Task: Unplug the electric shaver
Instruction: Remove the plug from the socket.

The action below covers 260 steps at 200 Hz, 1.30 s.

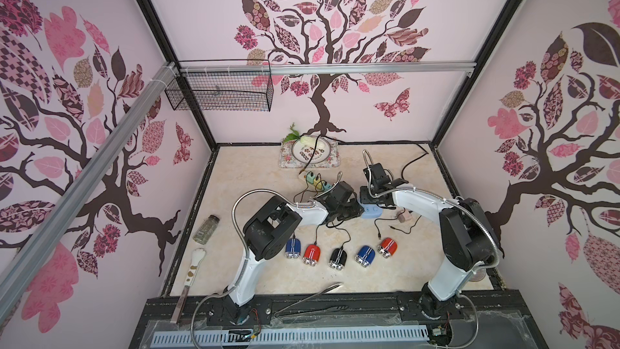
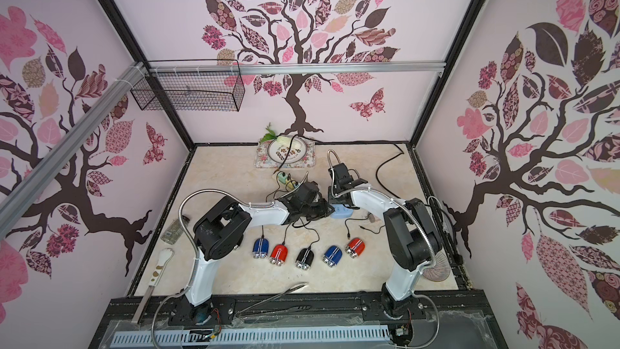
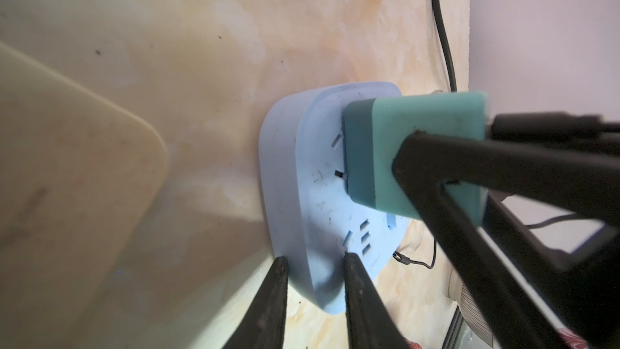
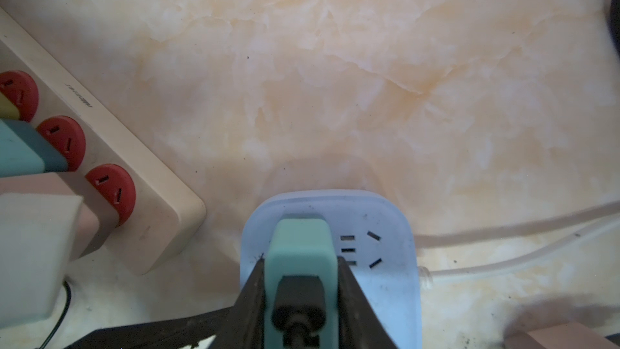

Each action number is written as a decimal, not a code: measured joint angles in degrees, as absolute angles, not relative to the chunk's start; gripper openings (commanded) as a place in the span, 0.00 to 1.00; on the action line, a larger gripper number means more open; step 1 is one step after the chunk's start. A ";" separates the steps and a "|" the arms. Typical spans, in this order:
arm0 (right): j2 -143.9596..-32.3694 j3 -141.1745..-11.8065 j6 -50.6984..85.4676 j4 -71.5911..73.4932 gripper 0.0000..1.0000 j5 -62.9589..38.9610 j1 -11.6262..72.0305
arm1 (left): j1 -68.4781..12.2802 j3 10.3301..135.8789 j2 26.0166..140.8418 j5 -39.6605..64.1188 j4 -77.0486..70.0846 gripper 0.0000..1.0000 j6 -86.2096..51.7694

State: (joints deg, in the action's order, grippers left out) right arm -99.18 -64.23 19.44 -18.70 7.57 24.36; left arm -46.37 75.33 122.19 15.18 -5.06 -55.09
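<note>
- Seated in the light-blue socket hub at table centre: teal charger adapter, black cable in its back.
- Clamped on the adapter's two sides: right gripper, reaching in from 3 o'clock.
- Pinched onto the hub's rim: left gripper, in from 9 o'clock.
- Lined up at 6 o'clock of the hub: five electric shavers, blue, red, black, blue, red.
- At 10 o'clock of the hub: cream power strip with red sockets.

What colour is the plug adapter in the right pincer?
The plug adapter is teal, darker at its pronged end; left wrist view shows it best.
</note>
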 measured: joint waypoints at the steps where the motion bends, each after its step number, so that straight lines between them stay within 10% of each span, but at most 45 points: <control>1: -99.18 -64.23 19.44 -18.70 0.28 7.57 24.36 | -46.37 75.33 122.19 15.18 -5.06 0.30 -55.09; 260: -99.18 -66.30 19.05 -22.00 0.25 9.45 25.43 | -46.37 75.44 122.19 15.31 -4.89 0.30 -55.37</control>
